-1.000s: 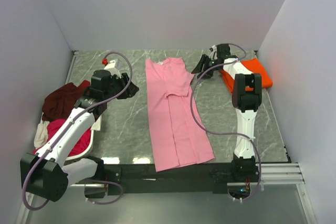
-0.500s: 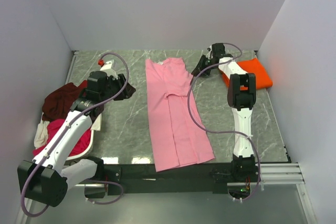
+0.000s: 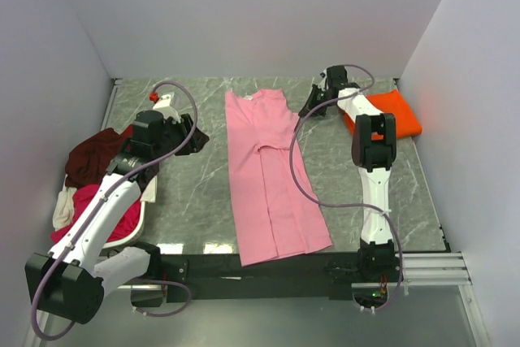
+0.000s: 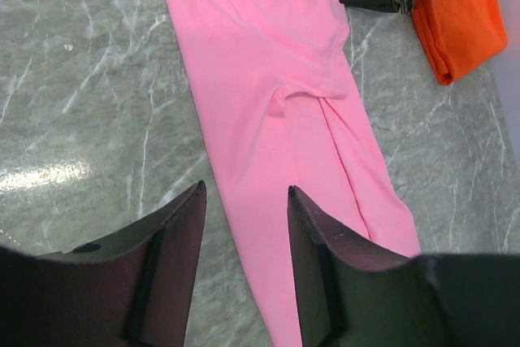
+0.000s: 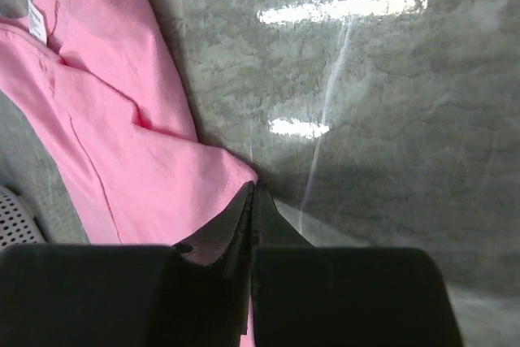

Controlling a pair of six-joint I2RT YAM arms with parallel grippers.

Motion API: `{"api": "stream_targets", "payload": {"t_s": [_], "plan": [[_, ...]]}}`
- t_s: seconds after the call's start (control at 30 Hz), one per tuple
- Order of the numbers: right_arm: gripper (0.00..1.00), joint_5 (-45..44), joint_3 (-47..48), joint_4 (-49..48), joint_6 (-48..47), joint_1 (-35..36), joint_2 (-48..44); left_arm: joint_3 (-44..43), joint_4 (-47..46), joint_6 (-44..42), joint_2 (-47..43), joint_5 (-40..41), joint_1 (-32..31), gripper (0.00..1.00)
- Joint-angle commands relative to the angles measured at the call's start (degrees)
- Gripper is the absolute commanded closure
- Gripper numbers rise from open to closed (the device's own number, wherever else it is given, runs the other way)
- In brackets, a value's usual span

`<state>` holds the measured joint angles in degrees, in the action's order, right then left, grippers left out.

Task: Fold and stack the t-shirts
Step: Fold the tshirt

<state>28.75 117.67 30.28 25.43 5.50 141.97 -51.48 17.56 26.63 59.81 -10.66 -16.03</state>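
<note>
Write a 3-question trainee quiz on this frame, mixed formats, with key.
1. True or false: the left gripper is open.
2. Where does the folded orange shirt lie relative to the pink shirt? A) to its right, apart from it B) on top of it C) under it
3. Fill in: the heap of unfolded shirts lies beside the ___ arm.
Key: 1 true; 2 A; 3 left.

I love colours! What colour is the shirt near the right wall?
That shirt is orange, clearest in the top view.
</note>
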Motion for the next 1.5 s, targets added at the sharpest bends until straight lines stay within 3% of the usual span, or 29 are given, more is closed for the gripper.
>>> {"api": "stream_targets", "payload": {"t_s": [0.0, 0.37, 0.83, 0.87, 0.93, 1.0, 1.13, 1.27, 1.3, 1.33, 1.47], "plan": [[1.00, -2.6, -0.9, -3.5, -1.8, 0.4, -8.0, -0.8, -0.7, -0.5, -1.8, -0.3, 0.2, 0.50], [1.00, -5.1, -7.2, -6.5, -5.1, 3.7, -14.3, 0.2, -1.9, 0.1, -2.1, -1.4, 0.3, 0.50], [0.98, -14.0, -3.4, -0.4, -11.5, 18.0, -11.8, 0.9, -1.9, 0.2, -3.3, -1.7, 0.3, 0.50], [0.93, -14.8, -2.6, 0.6, -12.3, 20.2, -11.4, 0.9, -1.9, 0.3, -3.4, -1.7, 0.4, 0.50], [0.73, -16.0, -1.0, 2.9, -14.6, 22.2, -11.2, 0.7, -1.7, 0.0, -3.6, -1.6, 0.4, 0.50], [0.64, -16.1, -0.9, 3.6, -17.0, 23.9, -12.2, 0.2, -1.0, -0.5, -3.6, -1.2, 0.4, 0.50], [0.59, -11.8, -3.1, 5.0, -24.5, 24.1, -18.7, -0.7, -0.2, -1.7, -3.7, -0.5, 0.6, 0.49], [0.43, -5.4, -8.6, 4.9, -35.4, 21.7, -25.7, -0.7, -0.9, -1.6, -3.6, -1.2, 0.7, 0.49], [0.23, -4.9, -11.6, 3.7, -36.3, 20.5, -26.9, -0.6, -1.1, -1.5, -3.5, -1.7, 0.8, 0.49], [0.12, -4.2, -12.7, 2.0, -36.7, 18.0, -28.2, -0.4, -1.5, -1.3, -3.5, -2.2, 0.8, 0.49], [0.10, -4.4, -9.4, 7.1, -42.6, 13.1, -23.2, 0.6, -2.4, -0.7, -3.7, -3.2, 0.9, 0.49]]}}
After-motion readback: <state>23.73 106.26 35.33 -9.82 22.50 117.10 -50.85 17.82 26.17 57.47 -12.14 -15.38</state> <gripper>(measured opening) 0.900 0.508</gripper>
